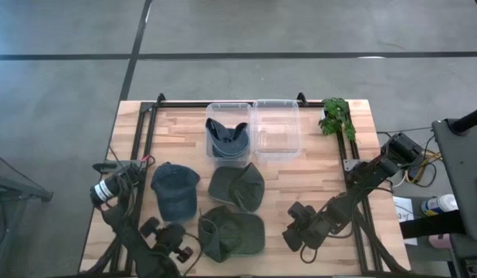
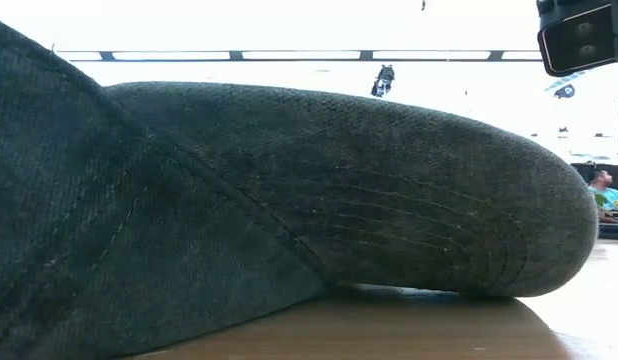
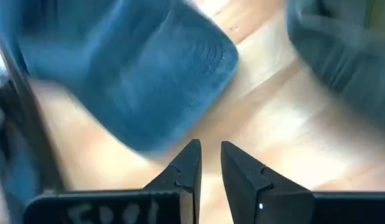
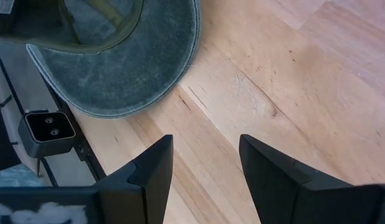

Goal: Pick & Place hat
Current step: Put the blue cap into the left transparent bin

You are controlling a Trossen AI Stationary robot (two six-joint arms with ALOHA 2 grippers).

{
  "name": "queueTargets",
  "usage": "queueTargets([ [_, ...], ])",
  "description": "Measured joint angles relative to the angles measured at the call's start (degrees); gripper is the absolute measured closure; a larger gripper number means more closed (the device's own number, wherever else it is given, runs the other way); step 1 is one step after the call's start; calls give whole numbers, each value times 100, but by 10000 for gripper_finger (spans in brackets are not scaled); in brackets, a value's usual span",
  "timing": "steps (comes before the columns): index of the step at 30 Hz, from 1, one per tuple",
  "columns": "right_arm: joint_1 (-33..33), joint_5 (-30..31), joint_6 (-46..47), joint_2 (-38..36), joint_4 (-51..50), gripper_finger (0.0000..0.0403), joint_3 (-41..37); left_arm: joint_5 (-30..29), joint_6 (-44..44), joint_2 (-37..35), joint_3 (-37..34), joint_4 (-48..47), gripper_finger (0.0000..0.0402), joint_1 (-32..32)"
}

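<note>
A blue cap (image 1: 175,190) lies on the table's left part, and its brim (image 3: 149,81) shows in the upper left of the left wrist view. Two green caps lie flat near the middle, one farther (image 1: 237,185), one nearer (image 1: 231,233). The nearer one's brim (image 4: 118,68) shows in the right wrist view and fills the low view (image 2: 319,190). Another blue cap (image 1: 226,137) sits in the left clear bin (image 1: 211,110). My left gripper (image 1: 186,251) (image 3: 210,155) hovers near the blue cap on the table, shut to a thin slit. My right gripper (image 1: 295,230) (image 4: 205,168) is open over bare wood, right of the nearer green cap.
A second clear bin (image 1: 277,128) stands beside the first at the far middle. A small green plant (image 1: 336,116) sits at the far right corner. A black camera block (image 4: 49,127) stands at the near edge by the green cap. Bare wood (image 1: 323,177) lies right of the caps.
</note>
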Motion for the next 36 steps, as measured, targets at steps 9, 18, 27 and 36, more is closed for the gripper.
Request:
queueTargets([
  [9,-2,146,43,0,-2,225,0,-555,-2528,-383,-47,1566,346,99],
  [18,-7,138,-22,0,8,225,0,-20,1875,-367,-355,1410,346,265],
  [27,-7,137,-129,0,7,225,0,-234,5409,-367,-414,342,346,181],
  [36,-66,185,-280,0,-7,225,0,-196,4996,-365,-411,329,292,204],
])
